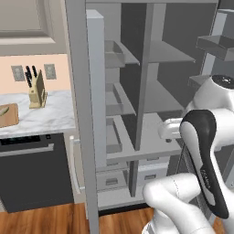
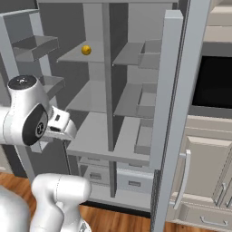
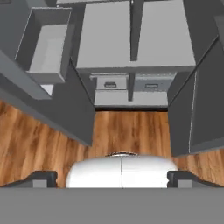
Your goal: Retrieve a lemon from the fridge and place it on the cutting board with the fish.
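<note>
Though small, round yellow lemon (image 2: 86, 50)

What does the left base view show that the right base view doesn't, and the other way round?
Left base view: a marble counter beside the fridge, bearing a flat light-brown wooden cutting board and an upright wooden knife block with black handles.

Right base view: a small yellow roundish lemon on an upper fridge shelf, and beige cupboards on the far side.

Both: the tall grey fridge standing open with its grey shelves, the white arm and the wood floor.
</note>
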